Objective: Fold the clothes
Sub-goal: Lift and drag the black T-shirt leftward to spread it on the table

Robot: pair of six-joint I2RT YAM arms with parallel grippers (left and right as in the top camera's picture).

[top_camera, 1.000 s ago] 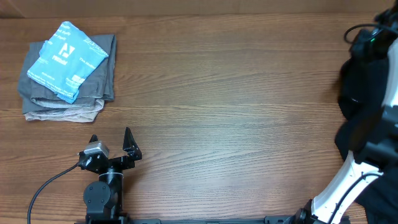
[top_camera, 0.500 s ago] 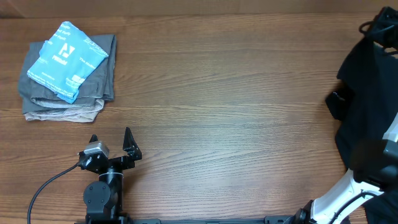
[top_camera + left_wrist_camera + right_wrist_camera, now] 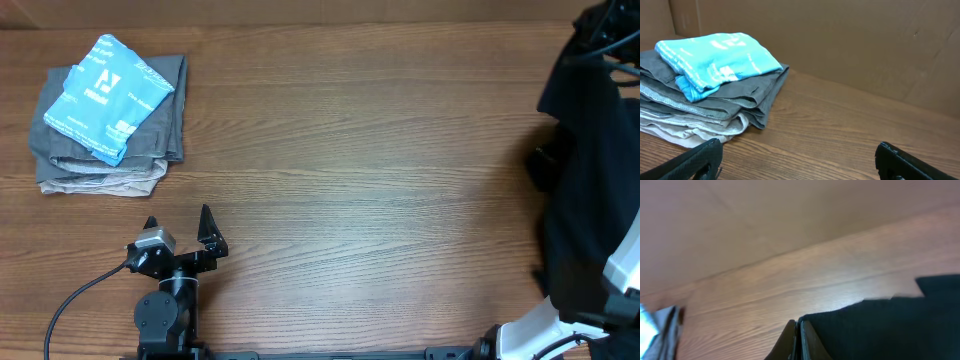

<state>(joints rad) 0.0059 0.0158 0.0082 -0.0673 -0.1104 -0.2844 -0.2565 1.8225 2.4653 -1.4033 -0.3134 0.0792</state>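
- Sitting at the far left of the table (image 3: 360, 150), the folded stack (image 3: 105, 150) with the blue piece (image 3: 105, 95) on top has not moved; both look finished.
- Left tool (image 3: 178, 218) rests near the front edge, fingers spread wide and holding nothing, as before.
- At the right edge, the black garment (image 3: 590, 170) now hangs taller and wider than a second ago, with most of the right arm (image 3: 560, 325) out of view past the edge.
- Right tool (image 3: 797, 341) is closed, apparently pinching the garment's edge. I judge it is bringing the garment in to spread it, with folding not yet begun.
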